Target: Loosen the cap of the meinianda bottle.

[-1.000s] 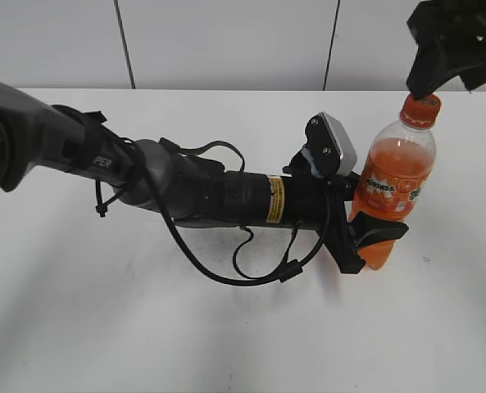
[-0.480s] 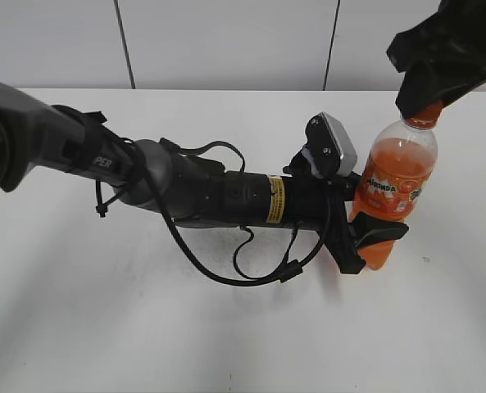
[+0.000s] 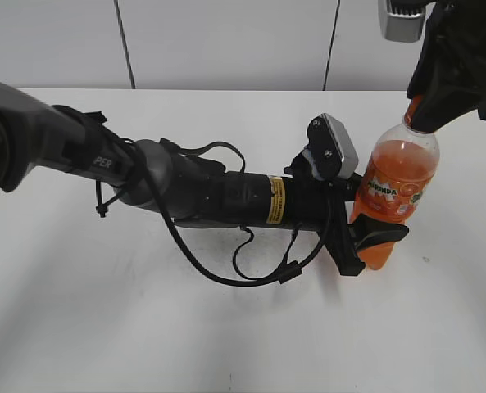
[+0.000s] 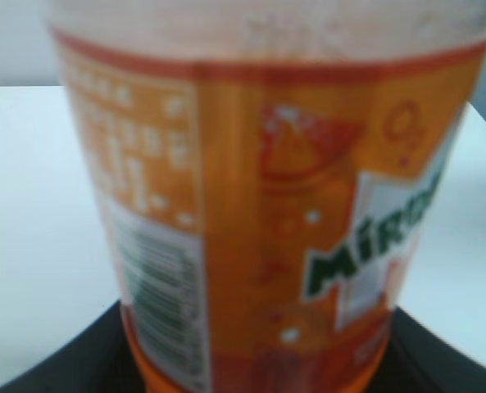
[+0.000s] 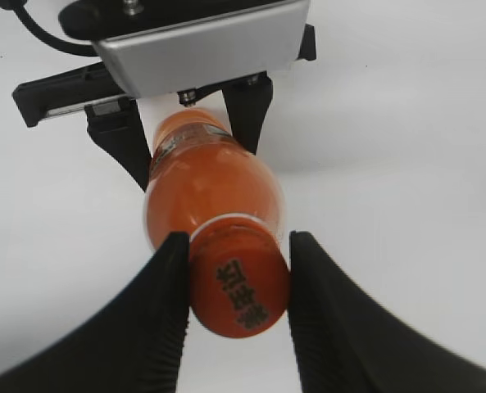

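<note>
The meinianda bottle (image 3: pixel 394 184) stands upright at the right of the white table, with orange drink inside and an orange-green-white label. My left gripper (image 3: pixel 374 237) is shut on its lower body. The bottle's label fills the left wrist view (image 4: pixel 267 205), with the black jaws (image 4: pixel 259 368) at both sides below. My right gripper (image 3: pixel 427 110) comes down from above and covers the bottle top. In the right wrist view the orange cap (image 5: pixel 238 282) sits between the two black fingers (image 5: pixel 236 241), which touch it on both sides. The bottle (image 5: pixel 210 180) hangs below it.
The left arm (image 3: pixel 218 196) with its loose cables lies across the middle of the table (image 3: pixel 103 327). Its wrist camera (image 3: pixel 333 147) sits just left of the bottle. A grey panelled wall (image 3: pixel 226 41) runs behind the table's far edge.
My right gripper has come down over the bottle top and now hides part of the cap in the exterior view. The left arm and the bottle have stayed in place.
</note>
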You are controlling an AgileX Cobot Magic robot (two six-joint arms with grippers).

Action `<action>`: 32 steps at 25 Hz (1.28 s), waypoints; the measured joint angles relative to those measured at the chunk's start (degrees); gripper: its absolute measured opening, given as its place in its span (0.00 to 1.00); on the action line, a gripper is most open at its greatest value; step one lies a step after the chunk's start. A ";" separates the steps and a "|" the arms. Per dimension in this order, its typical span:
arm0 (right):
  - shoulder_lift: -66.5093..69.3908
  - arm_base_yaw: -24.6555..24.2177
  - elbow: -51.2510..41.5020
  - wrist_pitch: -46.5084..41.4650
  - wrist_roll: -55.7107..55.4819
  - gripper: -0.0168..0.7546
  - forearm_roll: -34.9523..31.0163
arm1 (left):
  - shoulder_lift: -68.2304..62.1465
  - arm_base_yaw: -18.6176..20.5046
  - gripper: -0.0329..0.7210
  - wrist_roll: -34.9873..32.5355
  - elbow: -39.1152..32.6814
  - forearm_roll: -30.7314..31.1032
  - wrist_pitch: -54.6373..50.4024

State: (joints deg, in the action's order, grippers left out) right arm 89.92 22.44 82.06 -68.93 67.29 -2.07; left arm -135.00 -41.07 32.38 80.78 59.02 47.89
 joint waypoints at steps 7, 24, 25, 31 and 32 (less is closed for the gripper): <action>-0.12 0.00 0.00 -0.11 -1.06 0.46 -0.21 | 0.00 0.00 0.58 0.04 0.00 0.06 0.06; -5.11 0.00 -0.06 1.17 -72.22 0.64 0.55 | 0.00 0.05 0.58 0.70 0.00 -0.26 -0.07; -4.24 0.00 -0.06 1.30 -72.83 0.63 0.55 | 0.00 0.05 0.58 0.70 0.00 -0.26 -0.07; 0.19 0.00 -0.13 1.41 -73.84 0.61 0.55 | 0.00 0.05 0.58 0.72 0.00 -0.26 -0.07; 0.52 0.00 -0.25 1.41 -73.84 0.59 0.55 | 0.00 0.05 0.58 0.72 0.00 -0.26 -0.07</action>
State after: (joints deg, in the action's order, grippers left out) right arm 90.44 22.44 81.81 -67.52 -6.55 -1.52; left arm -135.00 -41.02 33.10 80.78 58.76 47.81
